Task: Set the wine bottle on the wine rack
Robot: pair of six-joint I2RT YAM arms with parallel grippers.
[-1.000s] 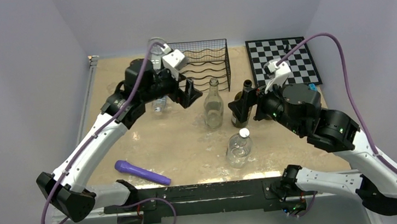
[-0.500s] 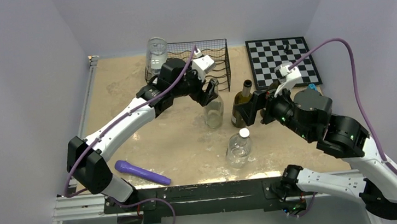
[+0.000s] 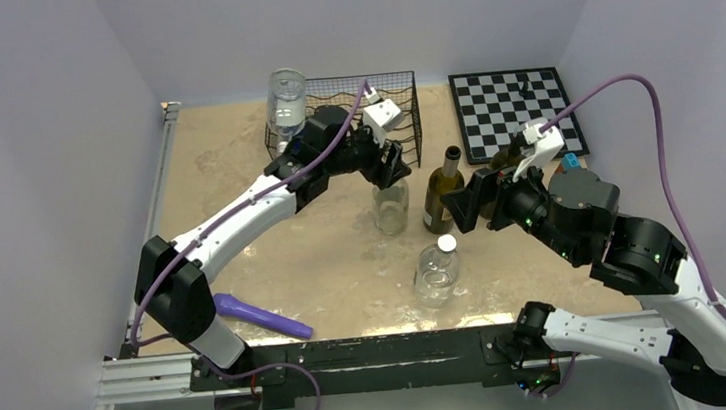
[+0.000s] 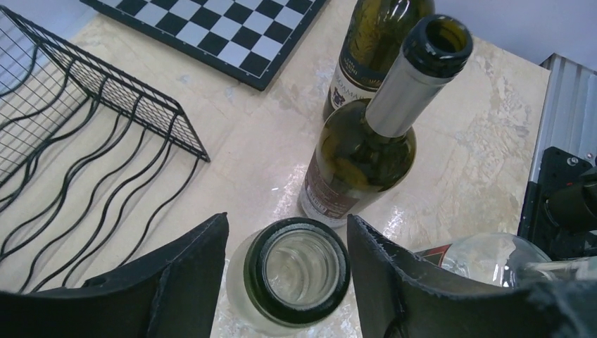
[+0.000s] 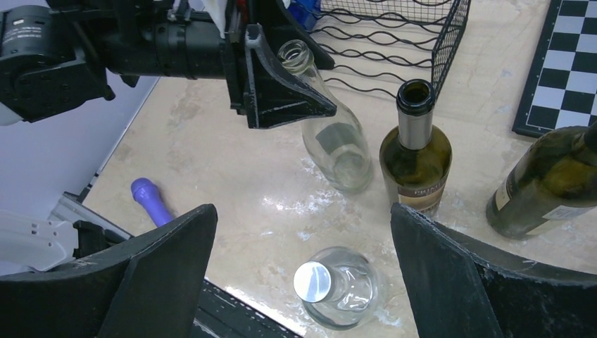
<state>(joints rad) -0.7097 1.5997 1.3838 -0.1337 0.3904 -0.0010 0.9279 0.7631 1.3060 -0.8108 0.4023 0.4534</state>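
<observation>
My left gripper (image 4: 287,246) straddles the open mouth of a clear glass bottle (image 4: 299,271) (image 3: 391,207) standing upright at mid-table. One pad looks to touch the rim and a small gap shows at the other. Just right of it stands an olive-green wine bottle (image 3: 442,197) (image 5: 415,162) with a pale foil neck, untouched. My right gripper (image 3: 478,192) (image 5: 303,211) hangs wide open beside that bottle, holding nothing. A second dark wine bottle (image 5: 549,183) stands farther right. The black wire wine rack (image 3: 401,101) (image 4: 84,141) sits at the back, with a clear bottle lying on its left side.
A capped clear plastic bottle (image 3: 438,270) (image 5: 338,285) stands near the front, below my right gripper. A purple cylinder (image 3: 261,315) lies front left. The chessboard (image 3: 516,110) lies back right. A clear plastic bottle (image 3: 286,97) lies on the rack's left end.
The left arm swung right from beside the rack to the clear glass bottle, and its jaws narrowed around the mouth. The right gripper drew back to the right, uncovering the green wine bottle.
</observation>
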